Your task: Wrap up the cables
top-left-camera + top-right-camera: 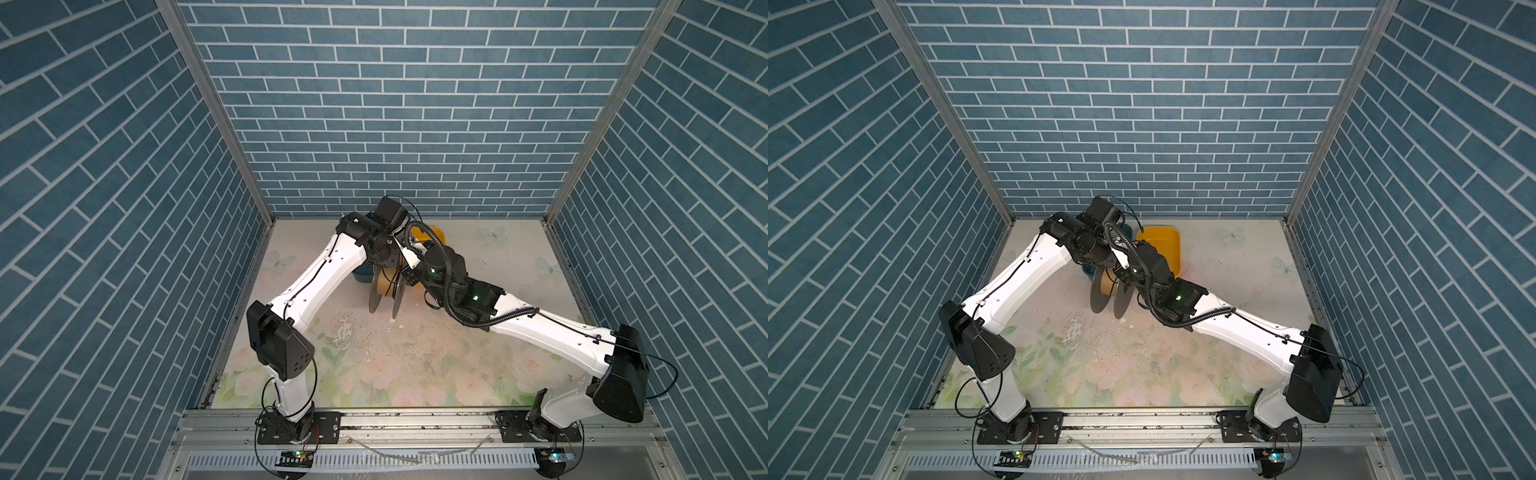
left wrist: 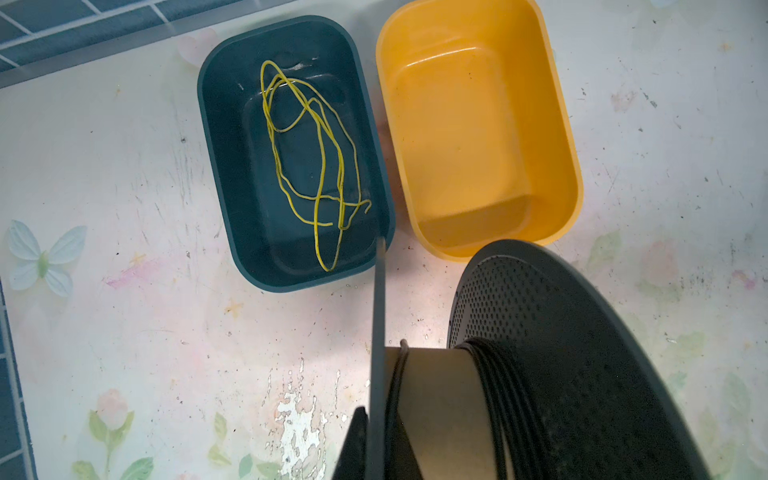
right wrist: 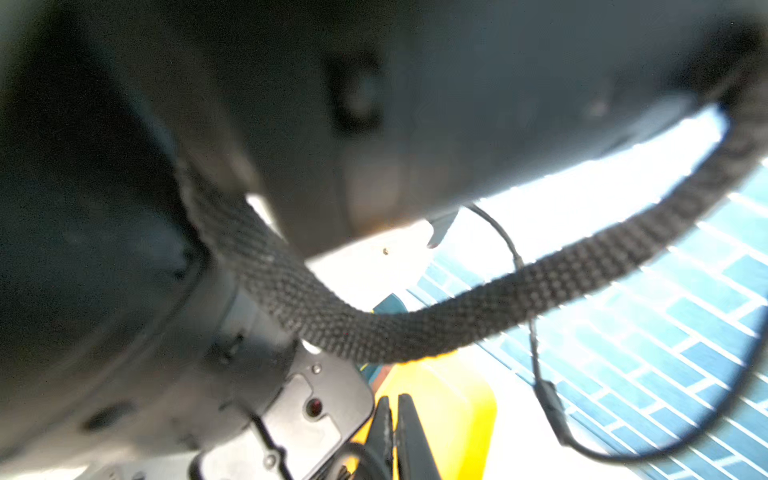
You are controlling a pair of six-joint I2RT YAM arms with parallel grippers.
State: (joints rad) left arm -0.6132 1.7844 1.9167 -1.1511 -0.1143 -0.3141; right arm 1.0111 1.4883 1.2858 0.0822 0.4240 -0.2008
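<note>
The left gripper (image 2: pixel 377 415) is closed on the rim of the black perforated plastic spool (image 2: pixel 582 374) with a tan core. The thin glossy black cable (image 2: pixel 500 395) lies in several turns on this core, mostly beside the far flange. The right gripper (image 3: pixel 395 399) has its jaws nearly together, but I cannot tell whether it pinches the cable. To wrap well, hold the spool steady and lay each turn tight beside the last.

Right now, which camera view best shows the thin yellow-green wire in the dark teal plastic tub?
The left wrist view: the yellow-green wire is clearly visible in loose loops inside the dark teal tub. In both top views the arms hide it; the right wrist view shows none.
</note>
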